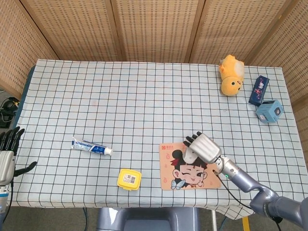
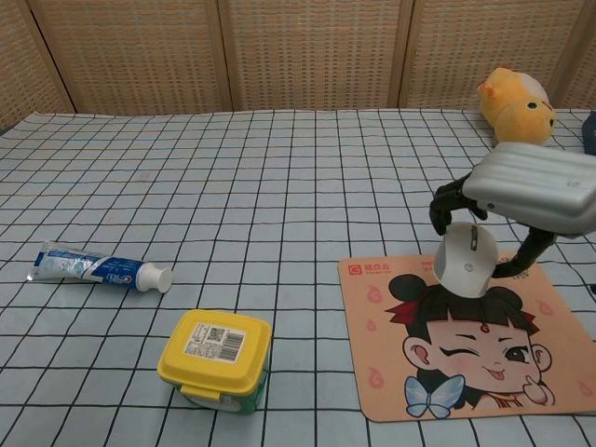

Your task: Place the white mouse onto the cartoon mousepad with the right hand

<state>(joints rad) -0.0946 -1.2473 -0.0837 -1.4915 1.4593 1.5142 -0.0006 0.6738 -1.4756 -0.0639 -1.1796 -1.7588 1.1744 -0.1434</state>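
**Mouse held over the pad**

Checkered tablecloth (image 1: 144, 96), wicker screens behind. The right hand (image 2: 521, 200) has its fingers wrapped around the white mouse (image 2: 467, 261), holding it just above the cartoon mousepad (image 2: 466, 363), over the girl's hair. The left hand (image 1: 7, 154) sits off the table edge, fingers spread, holding nothing.

one white mouse (image 2: 467, 260), one cartoon mousepad (image 2: 466, 358), one toothpaste tube (image 2: 96, 266), one yellow-lidded tub (image 2: 215, 358), one plush toy (image 2: 515, 108), two boxes (image 1: 259, 90) (image 1: 269, 110)
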